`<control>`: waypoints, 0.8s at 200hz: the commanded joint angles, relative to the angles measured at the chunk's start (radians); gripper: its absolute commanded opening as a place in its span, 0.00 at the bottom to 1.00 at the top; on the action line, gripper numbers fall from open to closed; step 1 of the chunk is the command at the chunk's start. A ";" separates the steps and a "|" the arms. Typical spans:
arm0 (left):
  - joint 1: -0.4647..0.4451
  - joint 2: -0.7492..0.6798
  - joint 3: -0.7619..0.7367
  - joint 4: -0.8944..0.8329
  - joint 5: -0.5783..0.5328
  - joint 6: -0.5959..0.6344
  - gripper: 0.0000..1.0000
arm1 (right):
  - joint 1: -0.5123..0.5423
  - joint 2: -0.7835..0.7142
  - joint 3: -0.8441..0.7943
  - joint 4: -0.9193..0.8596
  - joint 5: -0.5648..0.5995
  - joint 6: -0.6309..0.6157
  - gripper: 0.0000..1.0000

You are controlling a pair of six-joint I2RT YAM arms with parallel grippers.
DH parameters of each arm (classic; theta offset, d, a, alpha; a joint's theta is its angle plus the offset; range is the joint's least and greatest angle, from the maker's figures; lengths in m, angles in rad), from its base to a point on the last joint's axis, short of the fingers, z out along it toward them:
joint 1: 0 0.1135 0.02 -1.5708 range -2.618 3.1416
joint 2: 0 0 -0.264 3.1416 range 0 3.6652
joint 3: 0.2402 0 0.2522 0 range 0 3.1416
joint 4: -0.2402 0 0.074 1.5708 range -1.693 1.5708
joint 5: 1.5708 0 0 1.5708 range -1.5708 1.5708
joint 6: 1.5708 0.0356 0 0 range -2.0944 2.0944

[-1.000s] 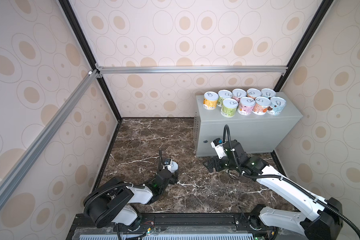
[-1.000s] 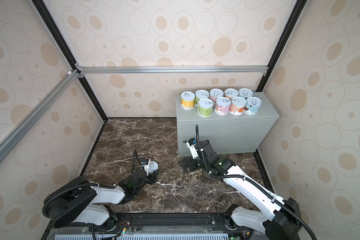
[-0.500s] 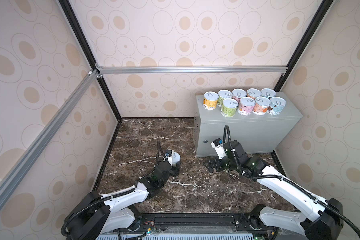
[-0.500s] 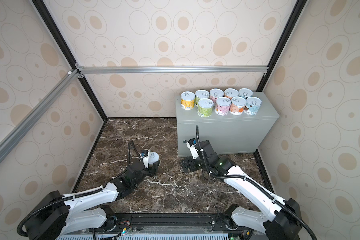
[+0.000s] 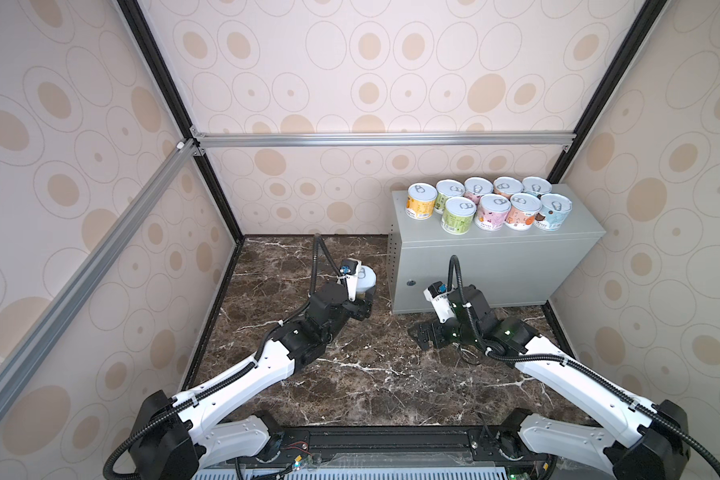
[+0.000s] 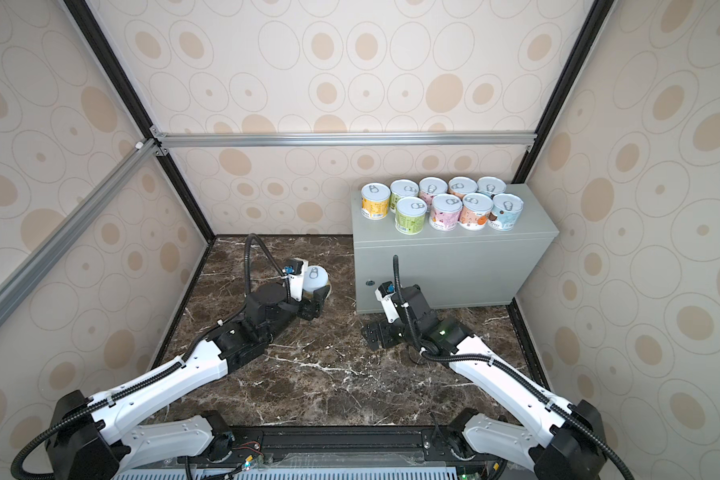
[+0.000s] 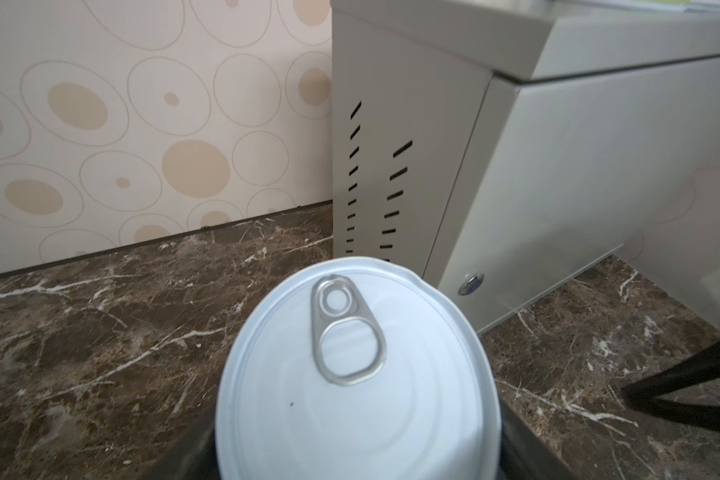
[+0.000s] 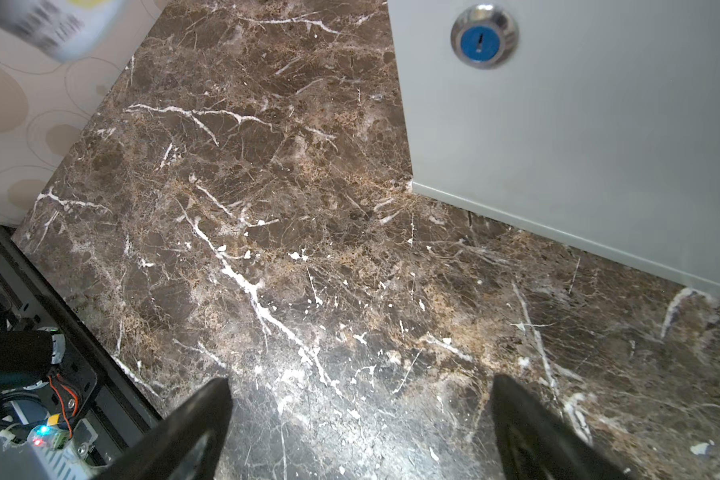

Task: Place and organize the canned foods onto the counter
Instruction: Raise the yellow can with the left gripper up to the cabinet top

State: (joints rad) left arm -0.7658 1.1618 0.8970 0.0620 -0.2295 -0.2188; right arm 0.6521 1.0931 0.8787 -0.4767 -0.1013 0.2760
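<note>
Farther forward than before, the left fingers (image 5: 368, 296) clamp a tin (image 5: 367, 277) near the grey worktop (image 5: 579, 226) bearing nine tins (image 5: 492, 210); the right fingers (image 5: 421, 335) stand wide apart above the marble floor (image 5: 371, 374).

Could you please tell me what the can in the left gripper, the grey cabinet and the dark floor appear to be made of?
Can: likely thin metal; matte white lid with pressed rings and a pull tab.
Cabinet: probably painted sheet metal, smooth satin grey, with punched slots and a lock.
Floor: glossy marble or a marble-look laminate; white veins and glare fit either.
</note>
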 commanded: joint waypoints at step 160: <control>0.013 0.336 0.759 -0.230 0.205 0.200 0.76 | -0.003 0.042 -0.016 0.043 -0.051 0.007 0.99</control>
State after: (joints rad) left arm -0.7536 1.4685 1.5337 -0.1944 -0.0906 -0.0505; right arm 0.6521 1.1275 0.8635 -0.4473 -0.1410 0.2867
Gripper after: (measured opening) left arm 0.762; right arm 0.990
